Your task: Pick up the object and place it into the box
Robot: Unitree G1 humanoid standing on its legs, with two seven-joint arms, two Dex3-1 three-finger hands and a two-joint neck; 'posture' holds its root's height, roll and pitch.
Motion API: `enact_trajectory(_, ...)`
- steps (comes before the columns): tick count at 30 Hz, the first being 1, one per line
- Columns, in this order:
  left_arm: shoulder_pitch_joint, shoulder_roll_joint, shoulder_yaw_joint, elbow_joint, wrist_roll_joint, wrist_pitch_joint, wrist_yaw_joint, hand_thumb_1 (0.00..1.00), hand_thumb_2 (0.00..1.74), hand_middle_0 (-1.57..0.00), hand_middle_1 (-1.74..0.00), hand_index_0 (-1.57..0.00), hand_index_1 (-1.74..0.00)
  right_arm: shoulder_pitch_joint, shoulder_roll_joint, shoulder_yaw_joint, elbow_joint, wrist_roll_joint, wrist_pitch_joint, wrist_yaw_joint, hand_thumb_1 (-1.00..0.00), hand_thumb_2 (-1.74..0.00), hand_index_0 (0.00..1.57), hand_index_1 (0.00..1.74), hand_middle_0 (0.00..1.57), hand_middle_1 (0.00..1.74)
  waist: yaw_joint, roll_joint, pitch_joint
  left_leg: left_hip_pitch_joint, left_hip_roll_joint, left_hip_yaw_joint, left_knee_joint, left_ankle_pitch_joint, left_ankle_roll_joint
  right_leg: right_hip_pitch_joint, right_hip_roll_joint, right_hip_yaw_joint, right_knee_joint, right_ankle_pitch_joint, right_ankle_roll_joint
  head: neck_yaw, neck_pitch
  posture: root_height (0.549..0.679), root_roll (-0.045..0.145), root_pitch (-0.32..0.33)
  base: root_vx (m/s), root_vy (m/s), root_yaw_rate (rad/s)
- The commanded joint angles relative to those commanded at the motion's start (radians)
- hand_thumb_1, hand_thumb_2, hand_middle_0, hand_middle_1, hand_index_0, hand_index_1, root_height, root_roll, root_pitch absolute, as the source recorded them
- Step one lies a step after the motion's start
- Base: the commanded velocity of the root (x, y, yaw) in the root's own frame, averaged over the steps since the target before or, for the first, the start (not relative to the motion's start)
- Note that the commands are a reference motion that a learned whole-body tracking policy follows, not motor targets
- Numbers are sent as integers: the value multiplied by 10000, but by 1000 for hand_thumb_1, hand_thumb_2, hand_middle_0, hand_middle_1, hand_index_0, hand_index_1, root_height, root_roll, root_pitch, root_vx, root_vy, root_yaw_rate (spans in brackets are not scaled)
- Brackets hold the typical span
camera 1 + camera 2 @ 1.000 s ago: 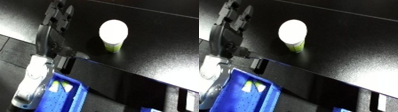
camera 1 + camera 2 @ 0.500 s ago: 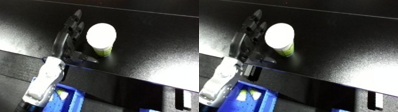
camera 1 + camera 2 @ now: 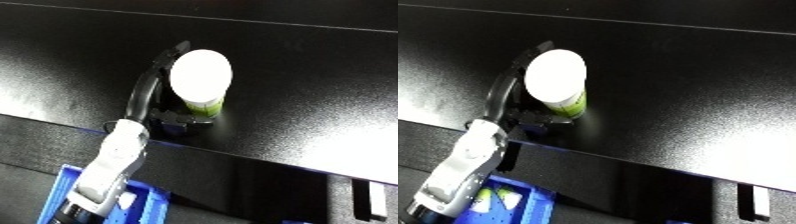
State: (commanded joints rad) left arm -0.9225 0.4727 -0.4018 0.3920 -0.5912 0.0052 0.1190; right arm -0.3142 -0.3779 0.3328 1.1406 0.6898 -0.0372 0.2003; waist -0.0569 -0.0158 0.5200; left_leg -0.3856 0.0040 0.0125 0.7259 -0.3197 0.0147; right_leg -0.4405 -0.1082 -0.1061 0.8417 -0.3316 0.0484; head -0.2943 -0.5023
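Observation:
A small green container (image 3: 203, 105) with a wide white lid (image 3: 202, 75) stands upright on the black table (image 3: 311, 65), near its front edge. My left hand (image 3: 142, 100) reaches up from the lower left and lies against the container's left side. Its fingers (image 3: 500, 87) arc round the lid's left rim, and the thumb (image 3: 180, 120) sits at the container's near base. The blue bin (image 3: 69, 181) shows at the lower left, below the table edge and partly hidden by my white forearm (image 3: 115, 160). My right hand is out of sight.
The table's front edge (image 3: 266, 165) runs diagonally across the lower part of the view, with dark floor below it. Some pale items (image 3: 496, 197) lie inside the bin. Bare black tabletop stretches right of and behind the container.
My left hand has moved right from beside the container to touch it, and its fingers have bent round the lid. The camera has shifted, so the container sits lower and nearer the middle.

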Motion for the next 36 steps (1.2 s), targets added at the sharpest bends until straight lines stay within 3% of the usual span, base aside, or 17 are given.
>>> enact_trajectory(9, -78, -187, -44, 30, -279, 205, -60, 900, 1566, -1413, -1566, -1413, -1566, -29, 67, -12, 54, -109, 51, -67, 0, 0, 0, 0, 0, 0, -21, 37, 0, 101, -14, -13, 34, -54, 11, 94, -5, -4, 13, -37, -29, -92, -112, 628, 28, -41, 15, 0, -2)
enact_trajectory(12, 24, -264, 47, 20, -1009, 377, -5, 900, 1566, -1413, -1566, -1413, -1566, -12, 68, -3, 61, -128, 49, -84, 0, 0, 0, 0, 0, 0, -16, 58, 0, 129, -24, -29, 33, -58, 7, 130, -11, -5, 5, -46, -35, -135, -141, 628, 28, -43, 8, 7, 16)
enact_trajectory(13, 213, -420, 235, -19, -2102, 572, 84, 900, 1566, -1413, -1566, -1413, -1566, 8, 77, -6, 49, -147, 48, -115, 0, 0, 0, 0, 0, 0, -6, 78, 0, 161, -37, -51, 16, -60, 3, 163, -18, -7, -10, -55, -36, -152, -132, 628, 29, -44, 3, 9, 39)
enact_trajectory(15, 453, -620, 462, -110, -3158, 682, 130, 900, 1566, -1413, -1566, -1413, -1566, 27, 93, -26, 17, -171, 49, -166, 0, 0, 0, 0, 0, 0, 16, 98, 0, 174, -56, -75, 0, -56, 2, 177, -32, -10, -19, -62, -43, -87, -103, 628, 30, -44, -3, 8, 51)
enact_trajectory(20, 1076, -979, 977, -838, -4648, 354, -8, 900, 1566, -1413, -1566, -1413, -1566, 77, 127, -97, -60, -127, 3, -325, 0, 0, 0, 0, 0, 0, 147, 185, 0, 189, -136, -157, -140, 4, -8, 180, -97, -52, -48, -72, -76, 102, 9, 629, 33, -39, -26, 11, 79)
enact_trajectory(24, 1498, -919, 1396, -1711, -4614, -241, -65, 900, 1566, -1413, -1566, -1413, -1566, 181, 147, -195, -104, 10, -126, -382, 0, 0, 0, 0, 0, 0, 322, 235, 0, 238, -228, -248, -279, 51, -20, 252, -150, -131, -131, -69, -87, 301, 92, 631, 36, -37, -37, -5, 87)
enact_trajectory(30, 2087, -425, 2099, -2707, -4036, -550, 140, 900, 1566, -1413, -1566, -1413, -1566, 482, 118, -376, -170, 166, -369, -362, 0, 0, 0, 0, 0, 0, 574, 303, 0, 275, -320, -382, -396, 101, -28, 339, -209, -250, -194, -72, -105, 658, 134, 631, 40, -37, -43, -16, 90)
enact_trajectory(36, 3036, 692, 3519, -3187, -3056, -1308, 803, 900, 1566, -1413, -1566, -1413, -1566, 1027, -74, -836, -123, 286, -664, -186, 0, 0, 0, 0, 0, 0, 916, 496, 0, 404, -461, -539, -638, 235, -63, 511, -329, -386, -260, -117, -141, 925, 138, 633, 49, -42, -34, 6, 110)
